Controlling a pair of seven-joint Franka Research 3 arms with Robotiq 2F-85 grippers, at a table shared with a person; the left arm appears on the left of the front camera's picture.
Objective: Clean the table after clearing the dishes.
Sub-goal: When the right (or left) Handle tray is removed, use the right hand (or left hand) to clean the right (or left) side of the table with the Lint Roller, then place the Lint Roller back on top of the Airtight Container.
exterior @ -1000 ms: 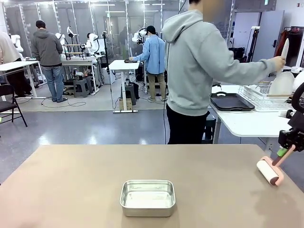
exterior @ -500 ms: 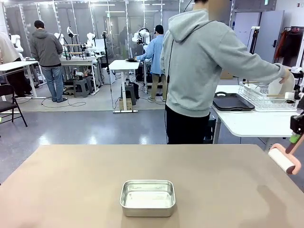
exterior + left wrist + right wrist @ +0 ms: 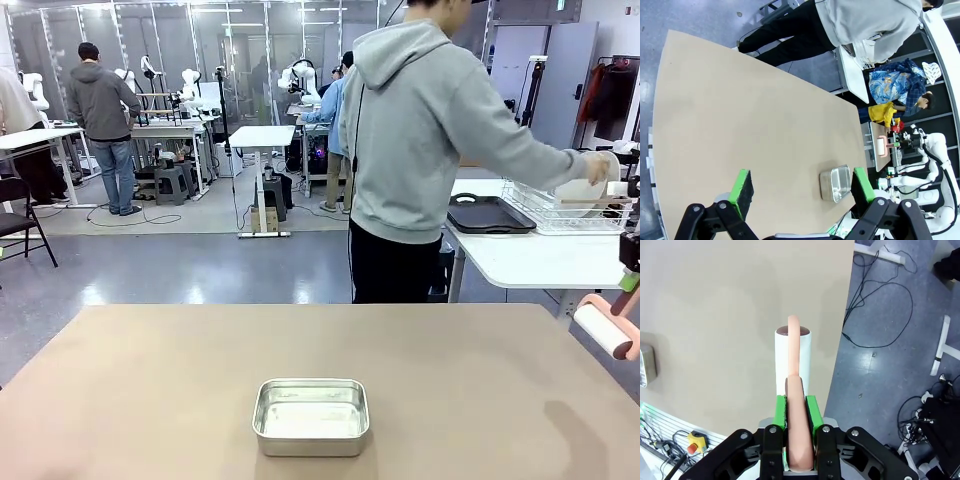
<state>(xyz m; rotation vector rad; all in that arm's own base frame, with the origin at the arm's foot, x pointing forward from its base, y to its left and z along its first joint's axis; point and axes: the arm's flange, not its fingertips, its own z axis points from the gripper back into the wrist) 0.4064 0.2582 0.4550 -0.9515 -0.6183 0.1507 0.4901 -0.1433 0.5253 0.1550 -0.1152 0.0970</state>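
- The large rectangular table with the plain matte tan-brown top (image 3: 150,390) carries a small shiny steel rectangular pan (image 3: 311,416) near its front edge, about in the middle.
- The right gripper (image 3: 795,407) is clenched on the pink handle of a lint roller with a white roll (image 3: 793,365); in the front view this roller (image 3: 607,327) hangs at the right edge of the table, above it.
- The left gripper (image 3: 802,187) has its green pads wide apart and grasps nothing; it is high above the table.
- At the far side a person in a grey hooded sweater (image 3: 425,130) stands with the back to the robot and puts a round white plate (image 3: 587,186) into a wire rack (image 3: 560,208) on a smaller white table (image 3: 520,258).
- A black handled rectangular tray (image 3: 487,214) lies on that white table, just beside the rack.
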